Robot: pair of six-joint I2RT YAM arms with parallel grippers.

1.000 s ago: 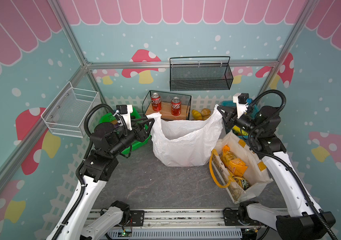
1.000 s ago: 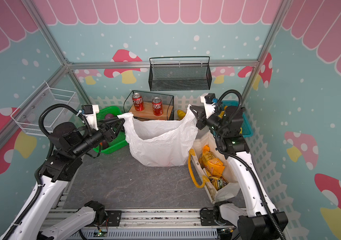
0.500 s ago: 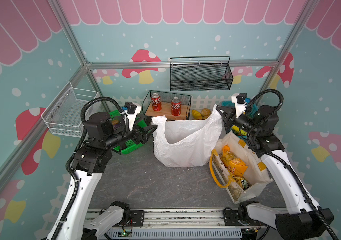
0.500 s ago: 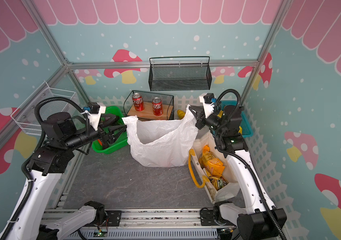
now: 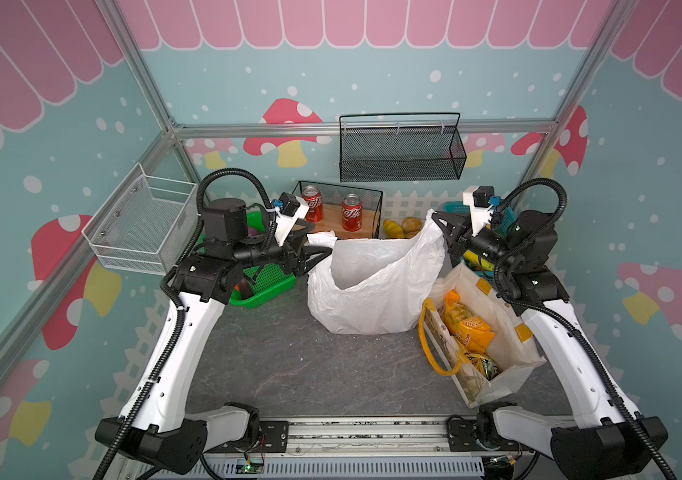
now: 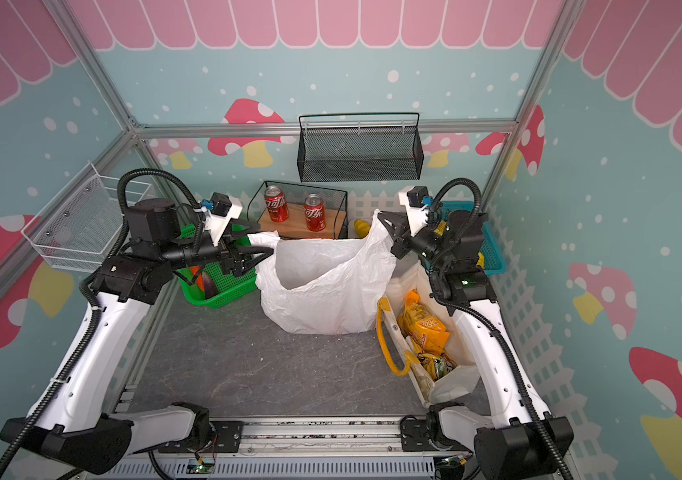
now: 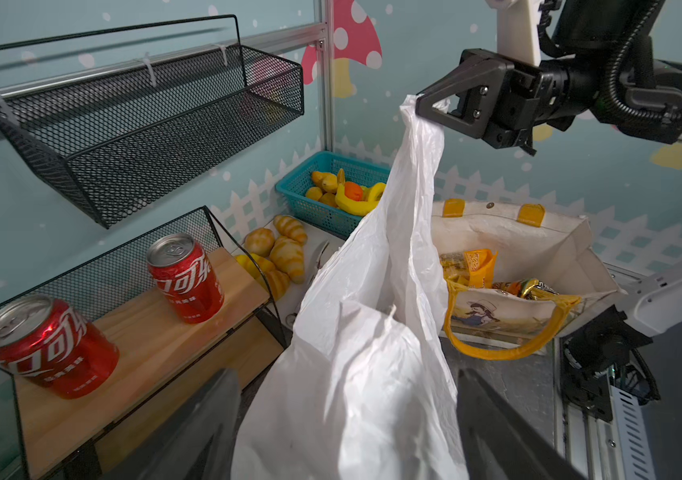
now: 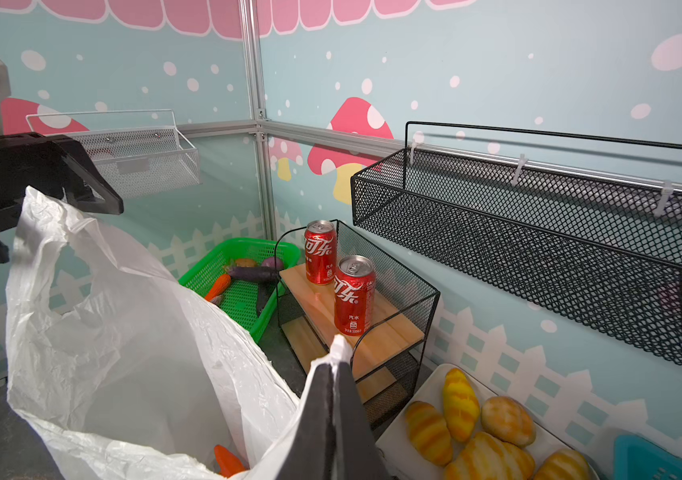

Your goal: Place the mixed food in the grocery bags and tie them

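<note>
The left jaws are standing wide apart and are gripping nothing. In the left wrist view one handle of the white plastic bag (image 7: 364,374) is rising between the two dark fingers (image 7: 189,436), with a gap on each side. In both top views these jaws are pointing at that handle from the left, just beside it.

The right jaws are pressing together on the other handle of the bag and are holding it up high. This is pulling the right side of the bag upward, and its mouth is gaping open. The bag (image 5: 372,291) (image 6: 322,291) is sitting on the dark tabletop (image 5: 289,365), toward the back and between the two arms. In the right wrist view an orange toy piece (image 8: 227,461) is lying at its bottom.

Just to the right of the bag, the cream tote (image 5: 509,365) is leaning with its mouth open, and yellow-orange snack packets (image 5: 466,328) are lying inside it. One yellow handle (image 5: 428,345) is hanging over its side.

To the left of the bag, partly behind the left arm, the green basket (image 8: 243,299) is holding a carrot (image 8: 218,286), a dark aubergine (image 8: 254,273) and a purple onion (image 8: 272,262). Behind the bag, two red cans (image 5: 349,212) are standing upright on a black wire rack (image 5: 374,199).
</note>
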